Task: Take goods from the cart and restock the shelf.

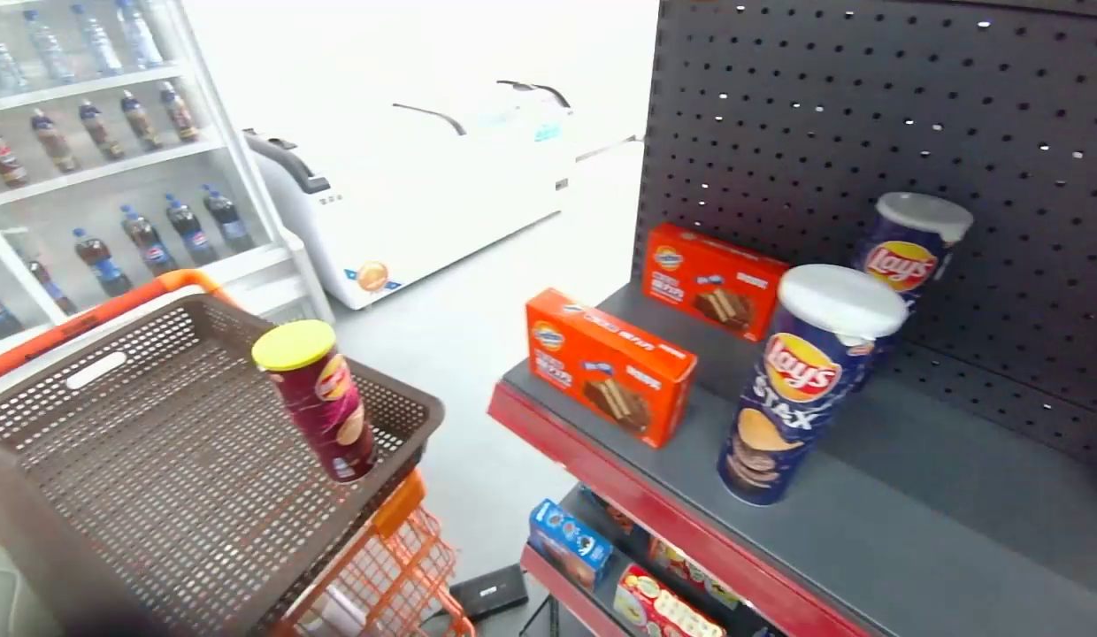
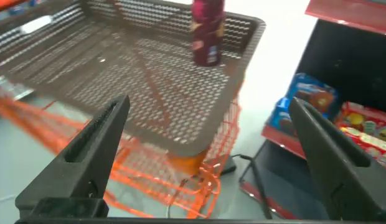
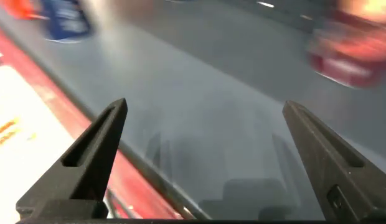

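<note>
A dark red chip can with a yellow lid (image 1: pixel 320 400) stands upright in the brown basket (image 1: pixel 115 442) on the orange cart (image 1: pixel 385 566); it is also seen as the red can (image 2: pixel 207 31) in the left wrist view. My left gripper (image 2: pixel 208 146) is open, low and outside the basket's near rim (image 2: pixel 199 134), well short of the can. On the grey shelf (image 1: pixel 911 495) stand two blue chip cans (image 1: pixel 801 380) (image 1: pixel 907 252) and two orange boxes (image 1: pixel 609 364) (image 1: pixel 712 279). My right gripper (image 3: pixel 205 143) is open above the shelf's bare surface (image 3: pixel 199 93).
The shelf has a red front edge (image 1: pixel 619 482) and a black pegboard back (image 1: pixel 867 115). A lower shelf holds boxed snacks (image 1: pixel 571 541). Behind the cart stand a drinks cooler (image 1: pixel 106 150) and a white chest freezer (image 1: pixel 425 190). Grey floor lies between cart and shelf.
</note>
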Controlling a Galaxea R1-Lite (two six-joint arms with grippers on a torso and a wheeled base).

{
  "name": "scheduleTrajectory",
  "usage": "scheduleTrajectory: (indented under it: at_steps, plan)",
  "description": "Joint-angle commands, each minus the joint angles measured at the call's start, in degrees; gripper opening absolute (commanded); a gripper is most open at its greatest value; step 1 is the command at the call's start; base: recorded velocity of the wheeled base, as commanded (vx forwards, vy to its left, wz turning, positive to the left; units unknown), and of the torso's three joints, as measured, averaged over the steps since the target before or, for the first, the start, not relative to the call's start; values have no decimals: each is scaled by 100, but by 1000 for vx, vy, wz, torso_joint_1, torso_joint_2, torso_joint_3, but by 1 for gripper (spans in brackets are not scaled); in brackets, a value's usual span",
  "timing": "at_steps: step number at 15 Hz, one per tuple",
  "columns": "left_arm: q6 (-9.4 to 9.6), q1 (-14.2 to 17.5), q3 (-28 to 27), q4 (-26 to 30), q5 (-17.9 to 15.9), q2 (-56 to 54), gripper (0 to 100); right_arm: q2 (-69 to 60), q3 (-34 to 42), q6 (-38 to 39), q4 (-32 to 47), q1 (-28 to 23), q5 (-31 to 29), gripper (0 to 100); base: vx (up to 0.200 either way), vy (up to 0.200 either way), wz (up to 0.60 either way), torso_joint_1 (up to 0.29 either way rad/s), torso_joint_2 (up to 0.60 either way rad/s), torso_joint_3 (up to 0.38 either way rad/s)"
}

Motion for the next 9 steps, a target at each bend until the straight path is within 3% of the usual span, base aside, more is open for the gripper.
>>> scheduleTrajectory:
  at_steps: [1, 9]
  plan:
    - [-3, 1, 9, 2, 1, 6, 100, 0, 0, -1, -2, 1, 0, 100, 0, 0, 600, -2, 2, 7]
    - [15, 1, -61, -33, 1, -2, 100, 0, 0, -1, -2, 1, -9, 100, 0, 0, 0, 0, 0, 0]
